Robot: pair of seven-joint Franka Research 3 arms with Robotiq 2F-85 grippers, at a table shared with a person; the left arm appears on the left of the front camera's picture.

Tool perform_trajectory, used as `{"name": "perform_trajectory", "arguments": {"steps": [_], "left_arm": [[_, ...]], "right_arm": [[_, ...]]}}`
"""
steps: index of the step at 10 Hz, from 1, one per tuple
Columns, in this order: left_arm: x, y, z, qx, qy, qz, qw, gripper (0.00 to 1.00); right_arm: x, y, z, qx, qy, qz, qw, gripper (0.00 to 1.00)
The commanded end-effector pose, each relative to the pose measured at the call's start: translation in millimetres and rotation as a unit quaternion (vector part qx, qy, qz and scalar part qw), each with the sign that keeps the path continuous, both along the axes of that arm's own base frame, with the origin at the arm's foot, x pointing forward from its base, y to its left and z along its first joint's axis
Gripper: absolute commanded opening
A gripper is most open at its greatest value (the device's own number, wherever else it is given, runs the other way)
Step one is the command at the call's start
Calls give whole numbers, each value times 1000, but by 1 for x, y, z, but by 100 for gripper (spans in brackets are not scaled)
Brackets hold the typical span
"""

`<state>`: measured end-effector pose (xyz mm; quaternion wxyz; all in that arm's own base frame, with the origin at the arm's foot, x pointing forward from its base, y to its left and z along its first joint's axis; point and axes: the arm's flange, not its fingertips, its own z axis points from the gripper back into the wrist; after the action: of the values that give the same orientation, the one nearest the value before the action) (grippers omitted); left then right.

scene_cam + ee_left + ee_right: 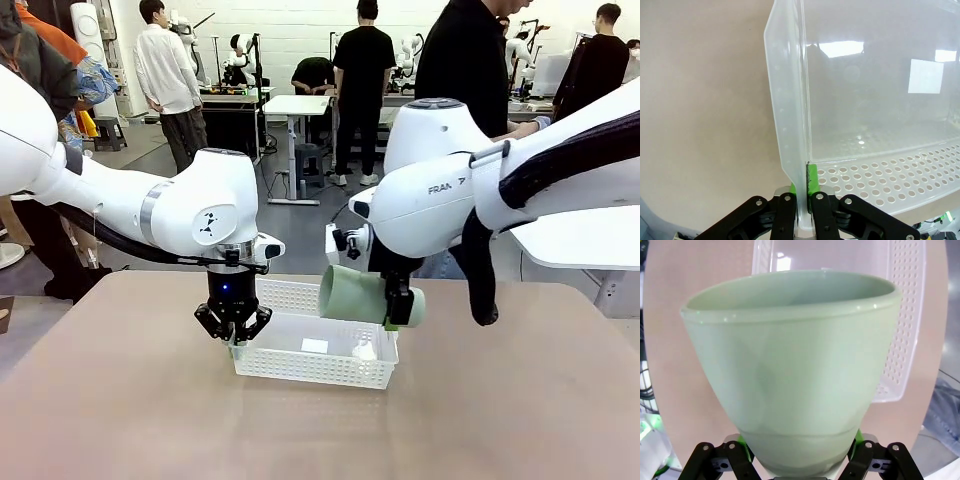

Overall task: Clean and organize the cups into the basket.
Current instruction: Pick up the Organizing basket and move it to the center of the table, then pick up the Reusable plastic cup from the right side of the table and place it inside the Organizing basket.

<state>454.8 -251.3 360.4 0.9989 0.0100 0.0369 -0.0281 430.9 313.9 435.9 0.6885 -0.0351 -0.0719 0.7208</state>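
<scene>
Nearest you the tan tabletop (120, 400) lies bare, and on it, a little past the middle, sits the white basket (310, 375) with its long side towards you. Your left claw (232, 338) points straight down at the basket's left end, near the front corner, and is pinched together on the thin wall there. In the left wrist view that claw (804, 200) has the pale wall (790, 100) running up between its black fingers, with one green pad (811, 180) pressed against the inner face, the perforated side to the right and the tabletop (700, 100) to the left. A small white patch lies on the basket's floor; you cannot tell what it is. Above the basket's right end, your right claw (398, 305) holds the mint green cup (355, 293) on its side in the air, mouth turned towards the robot's left. From the right wrist view the cup (790, 365) is clamped at its narrow base end, a finger on each side, its wide rim facing away, and the basket (905, 315) lies beyond it on the tabletop (670, 375). Across the tabletop a person in a dark top (465, 50) stands behind the right arm, and more people stand among desks farther back
</scene>
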Motion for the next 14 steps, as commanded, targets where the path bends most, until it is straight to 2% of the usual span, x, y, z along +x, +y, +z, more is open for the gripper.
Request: {"name": "perform_trajectory", "arguments": {"steps": [1,4,9,14], "left_arm": [[-1,0,0,1,0,-2,1000,0],[-1,0,0,1,0,-2,1000,0],[-1,0,0,1,0,-2,1000,0],[-1,0,0,1,0,-2,1000,0]], "right_arm": [[9,37,-8,-8,-4,-3,1000,81],[13,58,-28,-18,12,-6,1000,81],[20,44,-47,14,13,-29,999,81],[32,41,-79,25,50,-54,997,81]]}}
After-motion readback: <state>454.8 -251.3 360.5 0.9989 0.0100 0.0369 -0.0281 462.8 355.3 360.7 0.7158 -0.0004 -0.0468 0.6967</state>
